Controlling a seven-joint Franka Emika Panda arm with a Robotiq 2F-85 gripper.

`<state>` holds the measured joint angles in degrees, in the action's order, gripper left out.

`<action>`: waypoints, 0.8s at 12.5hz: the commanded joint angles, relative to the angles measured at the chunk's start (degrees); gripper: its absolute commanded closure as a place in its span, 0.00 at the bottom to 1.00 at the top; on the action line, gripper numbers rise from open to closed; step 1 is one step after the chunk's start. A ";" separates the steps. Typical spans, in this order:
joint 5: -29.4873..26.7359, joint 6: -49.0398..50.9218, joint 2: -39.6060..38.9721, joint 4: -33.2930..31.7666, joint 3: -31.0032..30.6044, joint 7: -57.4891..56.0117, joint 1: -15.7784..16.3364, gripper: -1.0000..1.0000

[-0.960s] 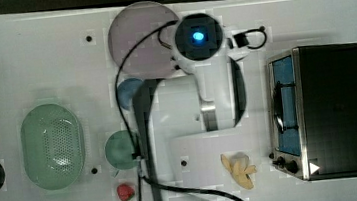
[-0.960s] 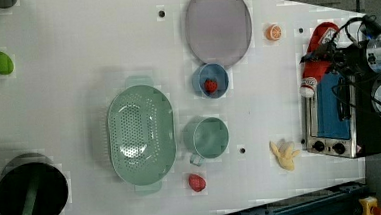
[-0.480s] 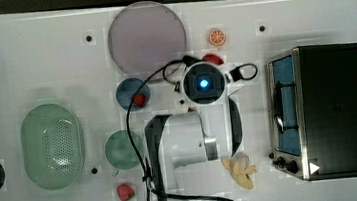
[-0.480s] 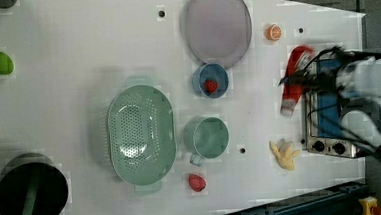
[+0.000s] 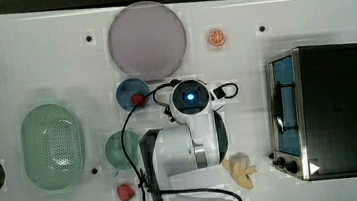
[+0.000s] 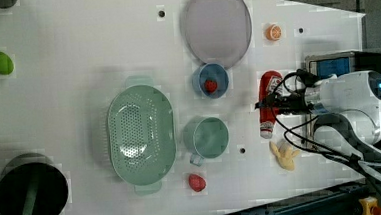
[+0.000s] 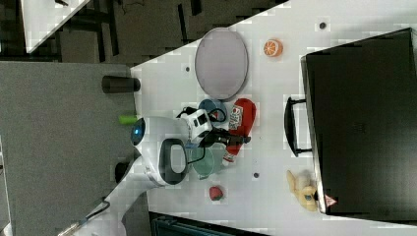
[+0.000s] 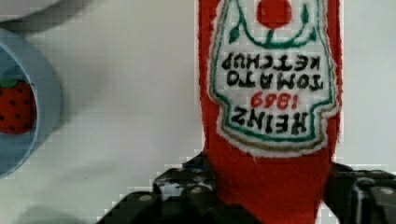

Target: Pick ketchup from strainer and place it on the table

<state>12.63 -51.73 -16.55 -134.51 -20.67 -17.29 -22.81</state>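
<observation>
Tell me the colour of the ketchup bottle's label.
White with green edging, black lettering and a red tomato on the ketchup; clearest in the wrist view.

3 overhead views share table [image 5: 36, 60]; wrist close.

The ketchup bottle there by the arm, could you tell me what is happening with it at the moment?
The robot's gripper has its fingers on either side of the ketchup, which is still above the table between the blue bowl and the toaster oven. The strainer sits empty further off, so the bottle is already out of it. Whether the fingers are gripping or letting go, I cannot tell.
</observation>
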 commanded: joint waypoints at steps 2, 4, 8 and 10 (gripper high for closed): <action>0.10 -2.95 -0.69 1.48 0.31 -2.28 -0.39 0.00; 0.00 -2.07 1.46 2.93 0.22 -2.00 -0.39 0.00; -3.28 5.60 7.91 9.52 -0.12 2.46 -0.24 0.00; -8.75 13.07 10.36 14.55 -0.35 3.59 -0.25 0.00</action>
<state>4.36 -39.67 -9.74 -123.21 -20.34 -16.03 -23.25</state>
